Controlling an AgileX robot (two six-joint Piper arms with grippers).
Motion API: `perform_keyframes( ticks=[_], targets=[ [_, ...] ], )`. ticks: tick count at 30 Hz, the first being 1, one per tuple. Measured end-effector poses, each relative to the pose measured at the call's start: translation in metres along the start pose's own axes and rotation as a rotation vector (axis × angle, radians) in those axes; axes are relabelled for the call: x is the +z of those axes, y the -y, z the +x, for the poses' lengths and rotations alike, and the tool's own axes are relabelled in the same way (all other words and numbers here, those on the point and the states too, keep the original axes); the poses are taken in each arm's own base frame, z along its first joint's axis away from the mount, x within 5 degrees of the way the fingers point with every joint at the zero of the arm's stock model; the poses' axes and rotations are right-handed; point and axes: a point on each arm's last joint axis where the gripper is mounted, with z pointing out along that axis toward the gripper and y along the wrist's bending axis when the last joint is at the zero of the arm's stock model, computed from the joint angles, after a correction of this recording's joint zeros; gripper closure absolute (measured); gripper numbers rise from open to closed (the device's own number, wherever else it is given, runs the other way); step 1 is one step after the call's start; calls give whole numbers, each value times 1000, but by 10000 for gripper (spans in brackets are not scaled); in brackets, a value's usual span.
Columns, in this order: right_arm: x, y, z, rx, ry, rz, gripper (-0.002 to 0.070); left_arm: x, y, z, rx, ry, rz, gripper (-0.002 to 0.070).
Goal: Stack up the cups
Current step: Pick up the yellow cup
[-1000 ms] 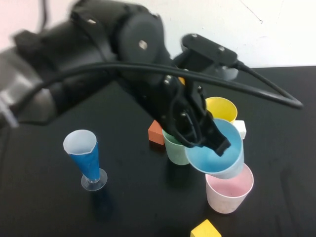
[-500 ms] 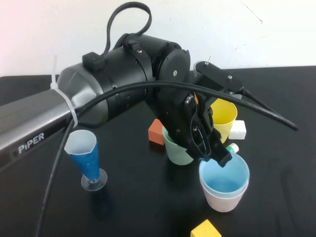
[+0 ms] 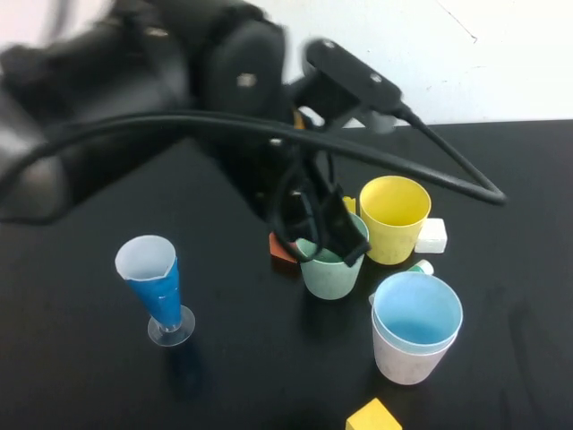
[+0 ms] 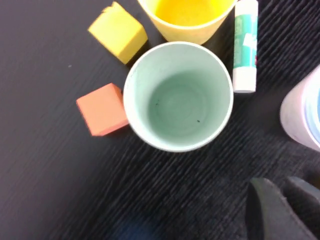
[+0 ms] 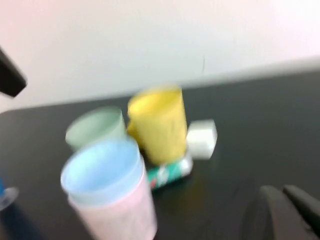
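High view: the light blue cup (image 3: 417,310) is nested in the pink cup (image 3: 408,358), forming a two-cup stack at the 5 o'clock part of the desk (image 3: 81,358); that is one stacking step done. The green cup (image 3: 331,266) stands alone at centre, empty as far as shown, and the yellow cup (image 3: 393,218) stands upright at its 2 o'clock, just beside it; both are left to stack, so the task is judged about one third complete. The left end effector (image 3: 333,235) hangs directly over the green cup's rim; whether its fingers are open cannot be told, and nothing is seen held in it. A blue-and-white paper cone (image 3: 154,281) stands well apart at 9 o'clock. Left wrist view: the green cup (image 4: 178,102) is seen from above and holds nothing; the yellow cup (image 4: 187,17) sits next to it, likewise empty where visible. An orange block (image 4: 102,109) touches or nearly touches the green cup, a yellow block (image 4: 118,31) and a glue stick (image 4: 245,45) lie near. Right wrist view: the right end effector (image 5: 284,212) is well apart from the cups, empty, its fingertips close together; the blue-in-pink stack (image 5: 110,192) stands nearest.
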Motion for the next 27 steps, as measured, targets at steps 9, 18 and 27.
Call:
perform_keyframes(
  ticks=[9,18,27],
  targets=[
    [12,-13,-86,-234,-131,41,679,-64,6,61,-61,200,-9,672],
    [64,-20,-162,-366,-370,-83,679,-84,14,158,-155,303,-36,673],
    [131,-17,-204,-402,-582,-228,679,-86,22,234,-278,366,-16,673]
  ],
)
